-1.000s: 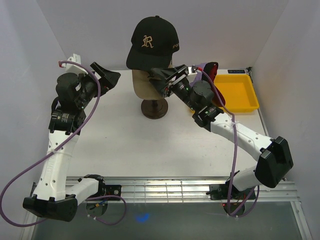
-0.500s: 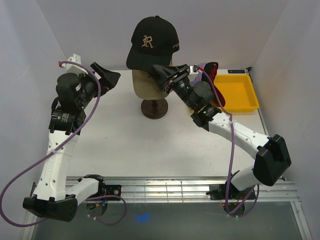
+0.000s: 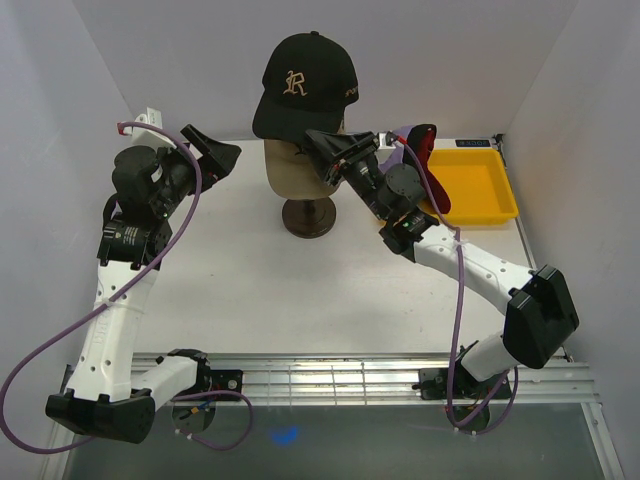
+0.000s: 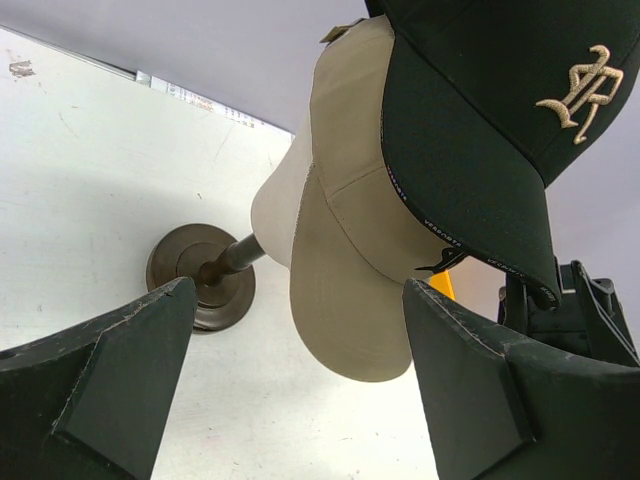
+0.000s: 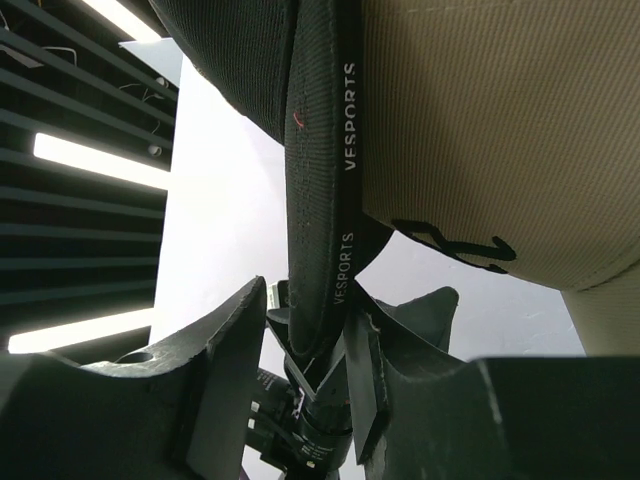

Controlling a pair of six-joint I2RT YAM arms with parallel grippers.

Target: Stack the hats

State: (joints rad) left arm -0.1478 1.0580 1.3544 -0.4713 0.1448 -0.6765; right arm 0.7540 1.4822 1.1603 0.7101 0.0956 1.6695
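Note:
A black cap with a gold R (image 3: 305, 85) sits on top of the beige cap (image 3: 285, 170), which stands on a dark round stand (image 3: 308, 217). My right gripper (image 3: 335, 150) is open at the cap's right lower edge. In the right wrist view the cap's black rim (image 5: 320, 200) runs down between my open right gripper (image 5: 305, 300) fingers, with a gap on the left side. My left gripper (image 3: 215, 150) is open and empty, left of the caps; in its wrist view the left gripper (image 4: 300, 290) faces the black cap (image 4: 480, 130) and the beige cap (image 4: 350, 250). A red cap (image 3: 432, 170) and a lavender one (image 3: 400, 131) lie behind my right arm.
A yellow tray (image 3: 480, 185) stands at the back right beside the red cap. White walls close the table on the left, back and right. The stand's base (image 4: 200, 275) sits on the white table just ahead of my left fingers.
My right gripper has moved a little toward the back, closer under the black cap's edge. The left arm and the cap have not moved.

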